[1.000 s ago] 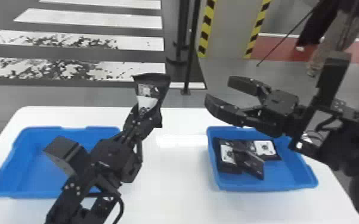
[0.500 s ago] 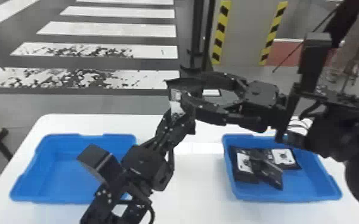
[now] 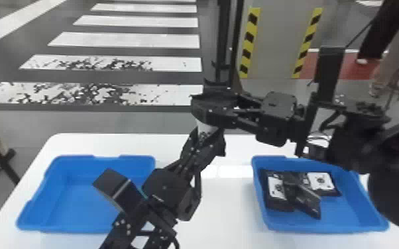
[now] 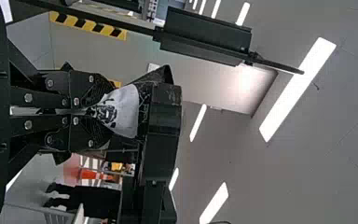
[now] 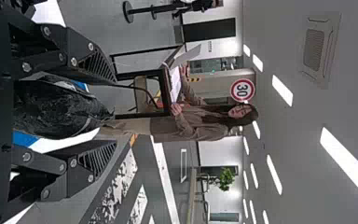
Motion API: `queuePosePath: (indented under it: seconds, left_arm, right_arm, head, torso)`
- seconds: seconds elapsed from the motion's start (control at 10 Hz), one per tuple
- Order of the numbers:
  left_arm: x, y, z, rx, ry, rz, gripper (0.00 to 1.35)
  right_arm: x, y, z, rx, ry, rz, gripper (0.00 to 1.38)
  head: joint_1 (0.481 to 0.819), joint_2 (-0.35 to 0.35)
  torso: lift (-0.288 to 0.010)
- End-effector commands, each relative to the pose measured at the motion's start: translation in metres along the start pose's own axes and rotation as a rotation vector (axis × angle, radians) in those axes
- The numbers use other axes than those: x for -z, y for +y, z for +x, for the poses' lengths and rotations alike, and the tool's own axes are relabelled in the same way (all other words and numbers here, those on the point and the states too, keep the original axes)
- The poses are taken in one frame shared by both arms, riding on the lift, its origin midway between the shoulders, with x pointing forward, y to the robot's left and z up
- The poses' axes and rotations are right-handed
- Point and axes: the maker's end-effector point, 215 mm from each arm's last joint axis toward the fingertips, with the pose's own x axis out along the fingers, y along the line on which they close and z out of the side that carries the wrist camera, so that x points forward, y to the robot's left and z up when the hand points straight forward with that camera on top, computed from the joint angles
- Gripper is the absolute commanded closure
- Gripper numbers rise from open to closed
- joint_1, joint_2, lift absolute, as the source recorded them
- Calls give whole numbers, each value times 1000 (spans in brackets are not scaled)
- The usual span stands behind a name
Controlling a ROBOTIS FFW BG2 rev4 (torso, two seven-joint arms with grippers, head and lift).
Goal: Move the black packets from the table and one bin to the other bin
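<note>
White stripes (image 3: 126,39) cross the dark floor beyond a white table (image 3: 222,205), where the left bin (image 3: 83,198) sits bare inside and the right bin (image 3: 358,212) holds a loose heap of packets (image 3: 278,195). Up above the table, between the bins, one black packet (image 4: 123,112) with a white label is pinched at its end by the left gripper (image 4: 98,112), fingers drawn together. Around its dark side the right gripper (image 5: 114,112) is closing, a finger to either side and nothing clamped, so a handover looks likely. I'd judge the packet light and soft, a slick film that creases and bulges rather than breaks. Best to take it flat across the full middle, clear of the left fingers, and squeeze firmly before they let go; a nip at the loose edge could slide off.
</note>
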Motion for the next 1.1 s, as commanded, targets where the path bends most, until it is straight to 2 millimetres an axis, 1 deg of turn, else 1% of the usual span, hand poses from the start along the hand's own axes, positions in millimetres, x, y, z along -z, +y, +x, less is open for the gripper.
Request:
queuePosePath:
  seconds: [0.0, 0.1, 0.3, 0.4, 0.6, 0.7, 0.9, 1.0]
  left_arm:
    - [0, 1, 0, -3, -2, -1, 1216]
    - [-2, 4, -1, -9, -9, 2, 1216]
    - [-5, 14, -3, -31, -16, 8, 1216]
    - [-6, 15, -4, -37, -20, 7, 1216]
    - [-6, 18, -5, -50, -29, -5, 1213]
    - [1, 22, -7, -64, -23, -30, 1058]
    - [1, 22, -8, -64, -33, -31, 1032]
    - [4, 20, -7, -62, -31, -43, 877]
  right_arm:
    - [3, 5, 5, -12, 12, 3, 917]
    - [7, 6, 5, -13, 22, 8, 1084]
    - [8, 14, 7, -21, 34, 0, 1118]
    - [6, 17, 7, -16, 29, -11, 1174]
    - [-9, 24, 5, -19, -24, -37, 1176]
    - [-16, 21, 2, -1, -47, -52, 1177]
    - [-30, 15, -5, 22, -84, -75, 1179]
    - [-40, 10, -9, 38, -106, -93, 1179]
  head:
    - [621, -26]
    - [624, -19]
    - [627, -9]
    - [629, 0]
    - [626, 12]
    - [624, 14]
    - [617, 13]
    - [611, 7]
  torso:
    - [-110]
    - [-110]
    - [-110]
    - [-110]
    - [-110]
    - [-110]
    - [-110]
    - [-110]
